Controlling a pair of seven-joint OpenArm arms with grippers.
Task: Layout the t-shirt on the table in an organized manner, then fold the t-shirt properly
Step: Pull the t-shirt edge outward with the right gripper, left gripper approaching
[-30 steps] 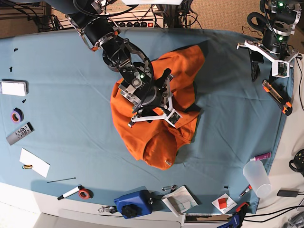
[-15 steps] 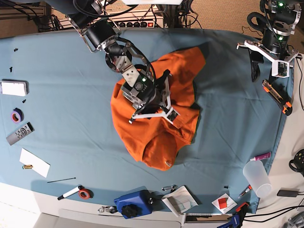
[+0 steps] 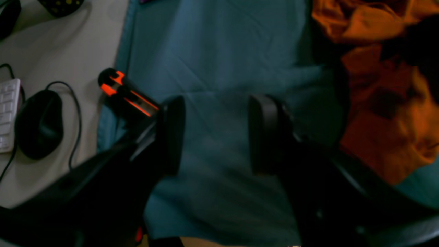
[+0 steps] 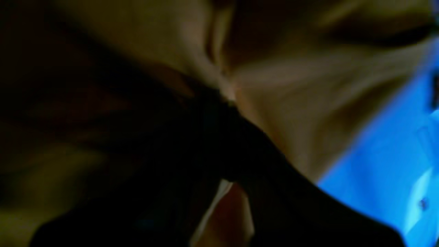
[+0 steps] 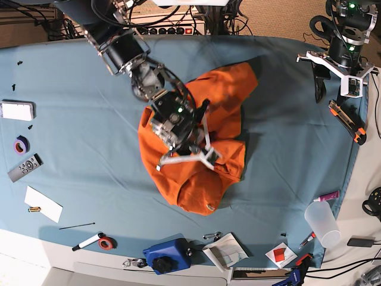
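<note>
The orange t-shirt (image 5: 229, 89) lies crumpled in a heap at the middle of the teal table (image 5: 71, 89). My right gripper (image 5: 193, 142) is raised over the middle of the heap and shut on the fabric. In the right wrist view, blurred folds of the t-shirt (image 4: 308, 103) run together at a dark fingertip (image 4: 219, 144). My left gripper (image 5: 319, 82) hangs open and empty over the table's far right corner, well clear of the shirt. In the left wrist view its fingers (image 3: 171, 133) stand apart over bare cloth, with the t-shirt (image 3: 377, 130) to the right.
An orange-black utility knife (image 5: 347, 121) lies near the left gripper and shows in the left wrist view (image 3: 127, 96). A plastic cup (image 5: 321, 223), blue box (image 5: 166, 255), marker (image 5: 89, 241), remote (image 5: 25, 167), tape roll (image 5: 21, 144) and white card (image 5: 43, 204) line the table's edges.
My right gripper has moved a little down and closed on the fabric. The left arm has not moved.
</note>
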